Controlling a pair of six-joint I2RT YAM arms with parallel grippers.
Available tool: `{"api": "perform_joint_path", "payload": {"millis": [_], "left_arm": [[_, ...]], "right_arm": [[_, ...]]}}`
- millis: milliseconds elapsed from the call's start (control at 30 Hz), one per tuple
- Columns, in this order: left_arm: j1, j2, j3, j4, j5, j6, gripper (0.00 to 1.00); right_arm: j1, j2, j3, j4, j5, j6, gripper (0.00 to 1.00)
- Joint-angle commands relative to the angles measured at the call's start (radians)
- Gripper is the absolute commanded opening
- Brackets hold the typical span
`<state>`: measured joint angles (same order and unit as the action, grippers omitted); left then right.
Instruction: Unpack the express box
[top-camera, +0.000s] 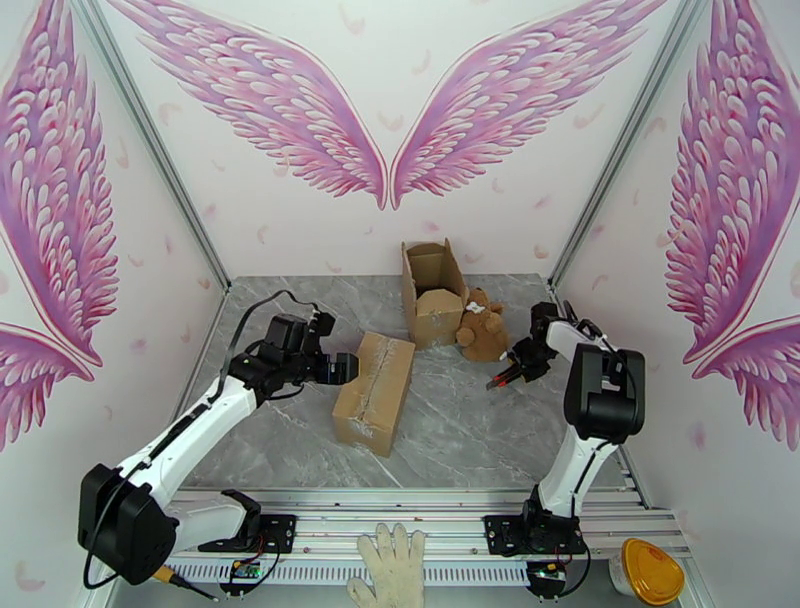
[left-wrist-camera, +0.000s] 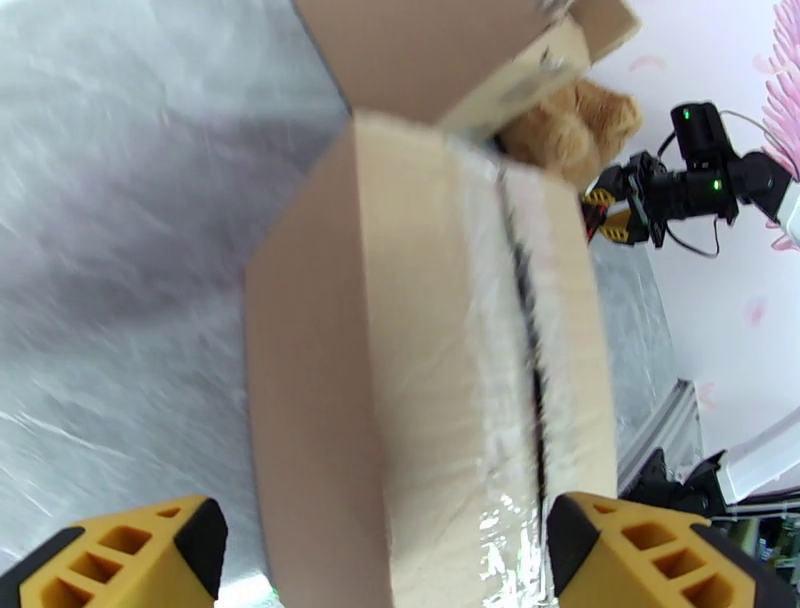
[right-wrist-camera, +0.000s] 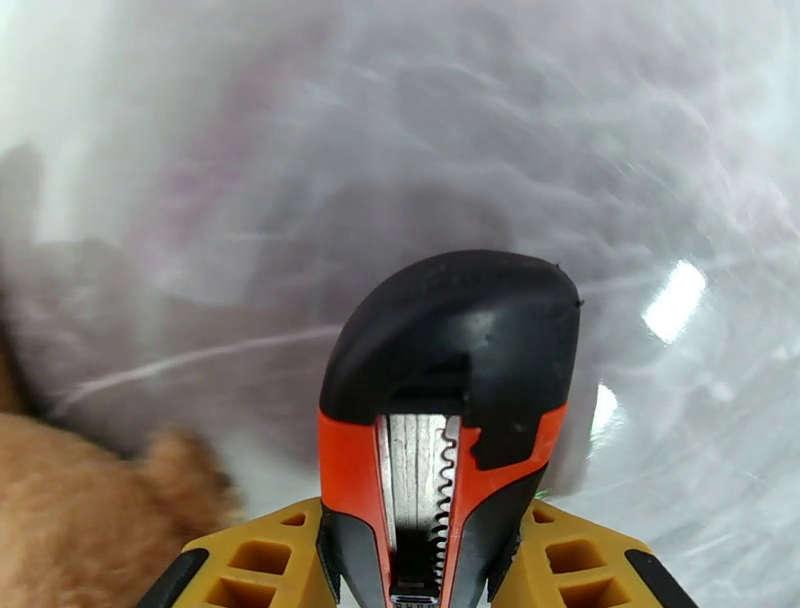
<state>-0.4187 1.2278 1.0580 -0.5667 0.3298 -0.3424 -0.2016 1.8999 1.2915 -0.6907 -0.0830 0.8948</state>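
Note:
A sealed cardboard express box lies mid-table, with a slit running along its clear tape seam. My left gripper is open at the box's far-left end, and its yellow fingers are at the box's left side edge. My right gripper is shut on an orange-and-black utility knife and hovers over bare table to the right of the box, close to a brown teddy bear. The knife's blade is not visible.
A second box stands open at the back, with the bear leaning on its right side. A white glove and a yellow-lidded tub sit beyond the near rail. There is bare marble between the sealed box and the right arm.

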Motion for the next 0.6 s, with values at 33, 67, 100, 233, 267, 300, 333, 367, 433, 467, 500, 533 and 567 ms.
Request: {"api": "perform_joint_path", "payload": {"millis": [33, 67, 100, 233, 267, 300, 333, 367, 433, 467, 500, 533, 567], "left_arm": [[-0.001, -0.039, 0.103, -0.004, -0.104, 0.104, 0.85], [-0.006, -0.025, 0.128, 0.010, -0.098, 0.116, 0.84], [-0.017, 0.001, 0.166, 0.019, -0.091, 0.132, 0.83], [-0.074, 0.163, 0.368, 0.011, -0.042, 0.204, 0.79], [-0.088, 0.202, 0.412, 0.008, -0.021, 0.218, 0.78], [-0.106, 0.252, 0.471, 0.001, -0.001, 0.231, 0.78], [-0.127, 0.301, 0.528, -0.009, 0.005, 0.245, 0.78], [-0.149, 0.345, 0.583, -0.025, 0.007, 0.260, 0.78], [-0.207, 0.457, 0.724, -0.091, -0.021, 0.305, 0.80], [-0.229, 0.503, 0.787, -0.118, -0.012, 0.323, 0.80], [-0.250, 0.553, 0.851, -0.141, 0.007, 0.333, 0.80], [-0.267, 0.596, 0.903, -0.149, 0.032, 0.334, 0.80], [-0.278, 0.629, 0.942, -0.145, 0.063, 0.327, 0.79]], "right_arm": [[0.011, -0.164, -0.056, 0.094, -0.037, 0.017, 0.33], [0.010, -0.199, -0.069, 0.095, -0.034, 0.016, 0.33], [0.012, -0.246, -0.085, 0.102, -0.030, 0.014, 0.33], [0.022, -0.440, -0.155, 0.175, -0.037, 0.010, 0.33], [0.027, -0.471, -0.156, 0.178, -0.038, 0.006, 0.33], [0.036, -0.506, -0.152, 0.176, -0.038, 0.003, 0.33], [0.049, -0.531, -0.139, 0.173, -0.038, 0.000, 0.33], [0.061, -0.551, -0.125, 0.164, -0.033, -0.002, 0.33], [0.099, -0.583, -0.093, 0.157, -0.031, -0.006, 0.33], [0.118, -0.594, -0.082, 0.161, -0.031, -0.008, 0.33], [0.147, -0.607, -0.071, 0.182, -0.033, -0.015, 0.32], [0.174, -0.617, -0.064, 0.209, -0.038, -0.024, 0.32], [0.198, -0.623, -0.056, 0.222, -0.035, -0.029, 0.32]]}}
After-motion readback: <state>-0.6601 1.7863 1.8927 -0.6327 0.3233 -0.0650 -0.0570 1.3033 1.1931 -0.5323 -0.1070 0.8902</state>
